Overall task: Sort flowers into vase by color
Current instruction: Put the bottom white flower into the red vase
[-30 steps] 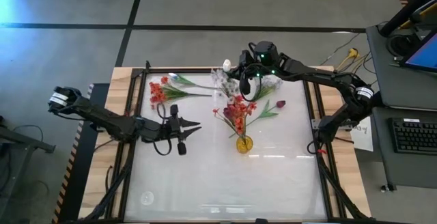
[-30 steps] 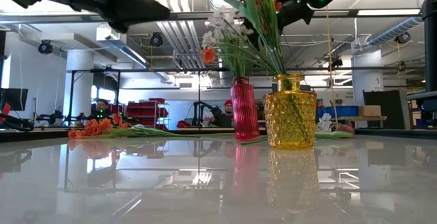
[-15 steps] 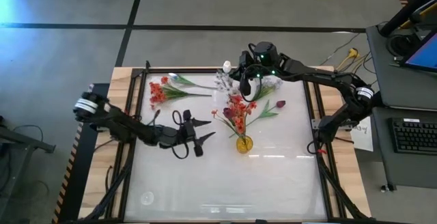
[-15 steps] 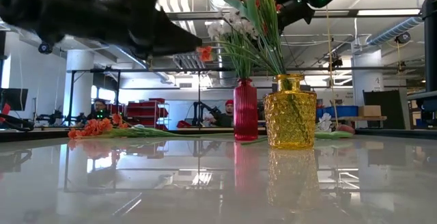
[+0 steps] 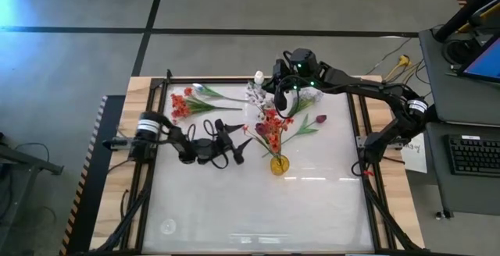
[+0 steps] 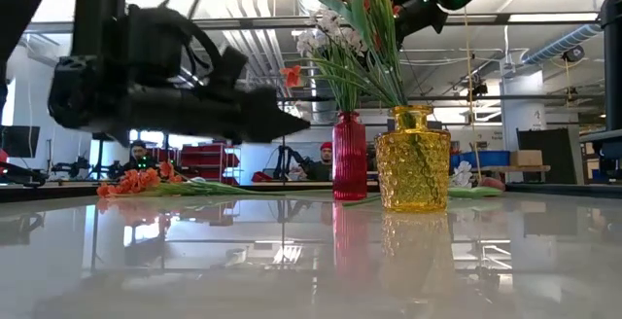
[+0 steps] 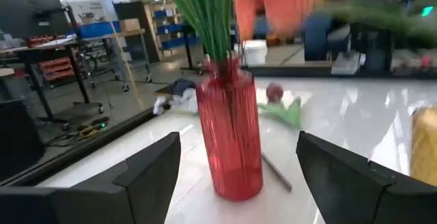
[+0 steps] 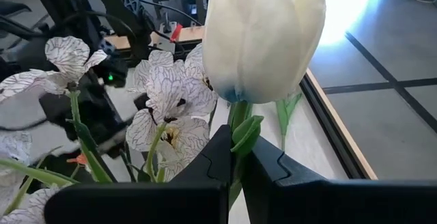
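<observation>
On the glossy white bench (image 5: 258, 209), two vases stand near the middle: a yellow glass vase (image 5: 279, 165) toward the front and a red ribbed vase (image 7: 230, 138) behind it, both already holding flowers. We see the left end effector (image 5: 234, 143) hovering just left of the vases, fingers spread wide and empty, pointed at the red vase. The right end effector (image 5: 283, 100) hangs over the back edge with its fingers pressed together on the green stem of a white tulip (image 8: 263, 36), just under the bloom. A red-orange blossom cluster (image 5: 180, 104) lies near the back left corner, a dark red tulip (image 5: 320, 119) right of the vases.

We judge these artificial flowers light, their stems thin, springy and a little slick, the blooms easily crushed. The stem, close beneath the head, looks the safest place to pinch.
</observation>
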